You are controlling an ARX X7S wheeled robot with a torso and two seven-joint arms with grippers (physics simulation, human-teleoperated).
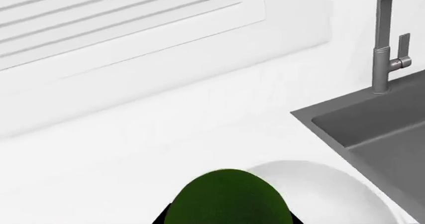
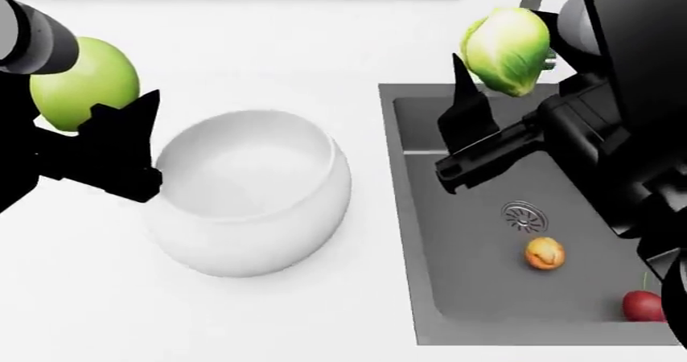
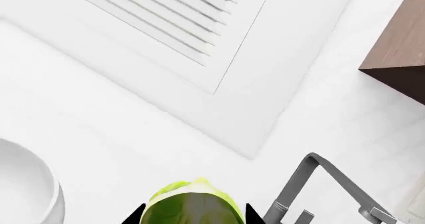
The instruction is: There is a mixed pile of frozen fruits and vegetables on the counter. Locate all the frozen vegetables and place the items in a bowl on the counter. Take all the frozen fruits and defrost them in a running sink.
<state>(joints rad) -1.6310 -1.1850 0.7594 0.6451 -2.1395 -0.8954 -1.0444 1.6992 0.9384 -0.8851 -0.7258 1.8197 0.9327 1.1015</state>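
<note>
Bowl (image 2: 252,193): white, on the counter (image 2: 76,298), mouth up, empty. Left gripper (image 2: 102,113) closed around the smooth green ball (image 2: 84,82), just beside and above the bowl's left rim, the nearer arm. Right gripper (image 2: 488,80) clamps the leafy sprout (image 2: 507,50) farther off, above the sink (image 2: 451,241), where apricot (image 2: 545,253) and cherry (image 2: 642,306) lie.

White counter (image 2: 269,40), large white bowl (image 2: 252,189) resting on it (upright), dark sink (image 2: 472,298) set in just beside
</note>
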